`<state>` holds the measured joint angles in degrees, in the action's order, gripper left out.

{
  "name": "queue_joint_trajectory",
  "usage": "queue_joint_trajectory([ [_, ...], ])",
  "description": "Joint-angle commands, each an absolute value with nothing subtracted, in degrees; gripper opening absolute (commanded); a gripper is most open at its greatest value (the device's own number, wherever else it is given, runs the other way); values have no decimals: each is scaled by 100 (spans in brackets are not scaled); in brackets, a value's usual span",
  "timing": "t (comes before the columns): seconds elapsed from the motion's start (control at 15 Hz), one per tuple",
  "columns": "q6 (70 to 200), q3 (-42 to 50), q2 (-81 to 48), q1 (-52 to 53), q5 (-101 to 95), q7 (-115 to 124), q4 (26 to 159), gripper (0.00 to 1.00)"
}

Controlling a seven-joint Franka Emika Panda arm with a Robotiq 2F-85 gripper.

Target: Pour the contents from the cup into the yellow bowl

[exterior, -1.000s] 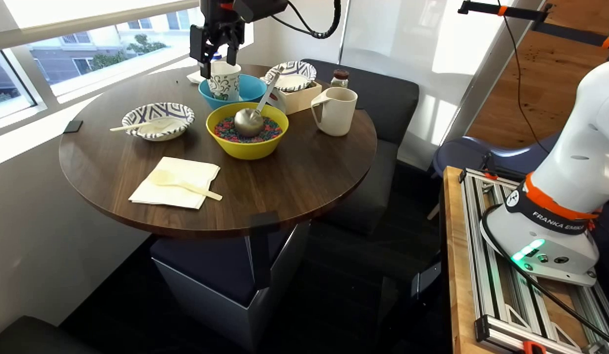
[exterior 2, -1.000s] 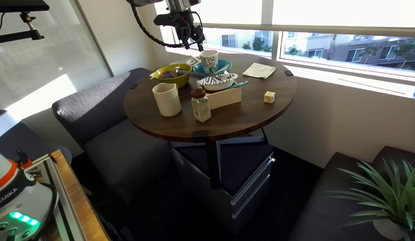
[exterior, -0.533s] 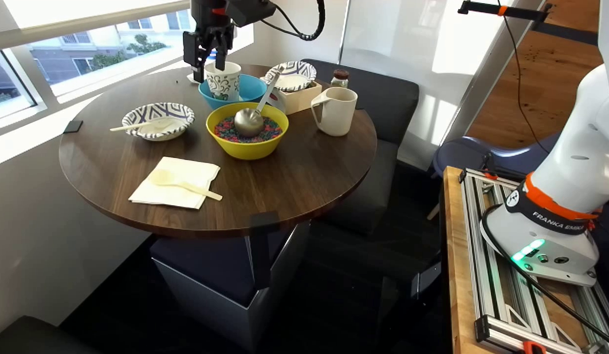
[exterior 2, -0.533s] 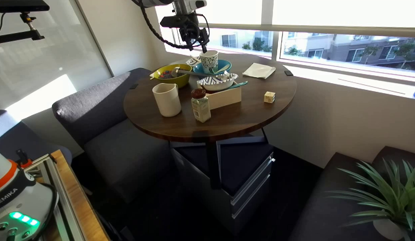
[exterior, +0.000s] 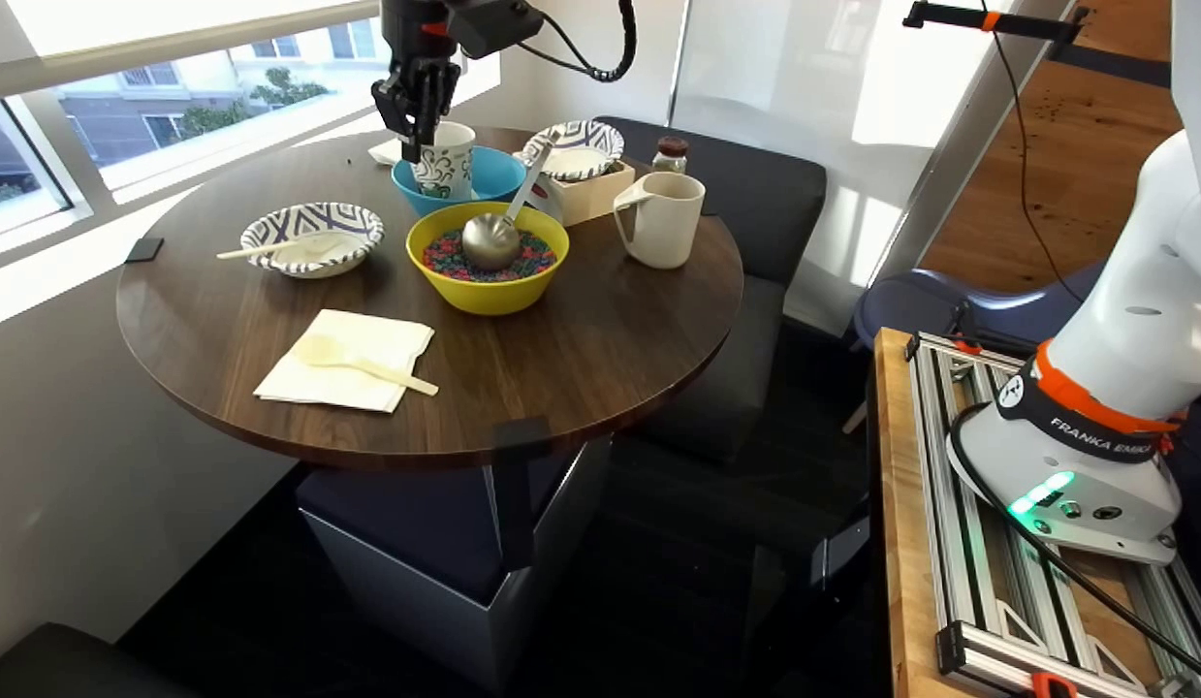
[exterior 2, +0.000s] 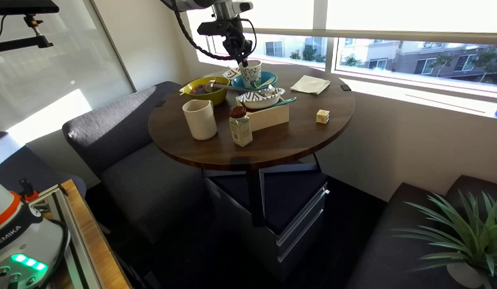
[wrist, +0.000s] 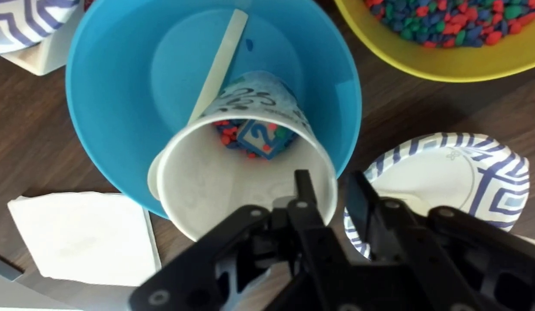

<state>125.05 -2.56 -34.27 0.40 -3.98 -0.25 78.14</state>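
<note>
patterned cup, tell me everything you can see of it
The patterned cup is tall, handleless, white, seemingly paper, with dark scrolls and green near its base. Roughly upright in the blue bowl, it contains red, green and blue pieces and a block marked 2. The closing gripper appears to straddle its rim; contact is unclear.

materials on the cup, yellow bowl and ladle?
Cup: probably paper, matte; printed scrollwork and a rolled-looking rim suggest it.
Yellow bowl: likely plastic, smooth with slight sheen, evenly coloured wall; glazed ceramic not ruled out.
Ladle: looks like metal, satin grey with soft highlights.
</note>
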Motion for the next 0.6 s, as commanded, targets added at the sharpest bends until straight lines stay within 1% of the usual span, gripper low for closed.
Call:
queue_joint_trajectory([
  [0.0,12245,-129,-3404,113,-368,25,7756,1],
  [0.53,12154,60,-2834,252,-562,381,8109,1],
])
